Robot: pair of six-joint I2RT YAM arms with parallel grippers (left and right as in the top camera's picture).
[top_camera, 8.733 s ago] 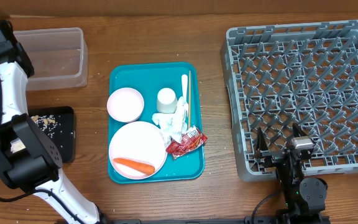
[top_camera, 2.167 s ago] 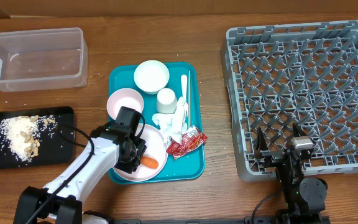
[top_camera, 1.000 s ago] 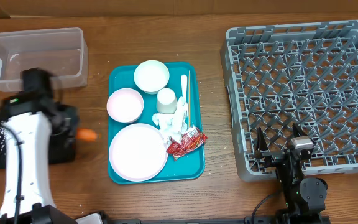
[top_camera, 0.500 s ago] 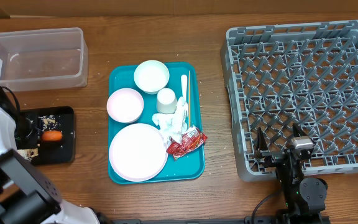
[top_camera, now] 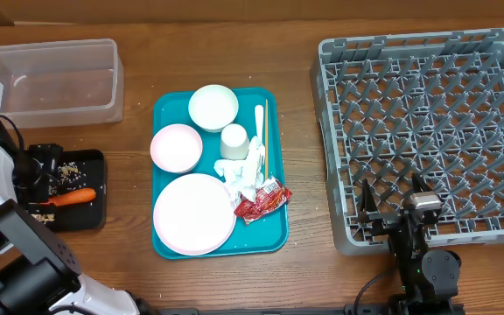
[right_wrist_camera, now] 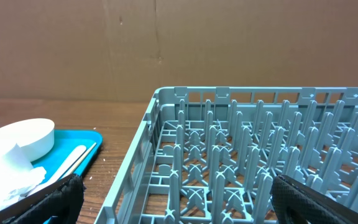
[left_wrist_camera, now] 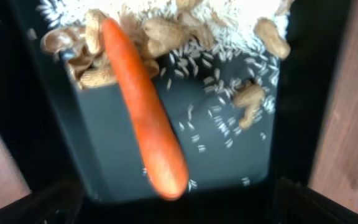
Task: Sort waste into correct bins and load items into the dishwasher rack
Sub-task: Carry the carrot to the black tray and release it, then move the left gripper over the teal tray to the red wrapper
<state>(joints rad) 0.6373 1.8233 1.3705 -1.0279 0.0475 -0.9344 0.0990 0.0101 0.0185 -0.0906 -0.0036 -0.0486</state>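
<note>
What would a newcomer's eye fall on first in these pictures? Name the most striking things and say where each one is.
The bright orange carrot lies in the black tray at far left, among food scraps. The big grey dishwasher rack fills the right side, with nothing loaded in it. Between them sits the teal serving tray, crowded with white dishes.

One carrot point(top_camera: 70, 196), one plate point(top_camera: 192, 213), one cup point(top_camera: 234, 140), two bowls point(top_camera: 213, 107) (white, pink), two bins point(top_camera: 59, 83), one rack point(top_camera: 423, 122).
</note>
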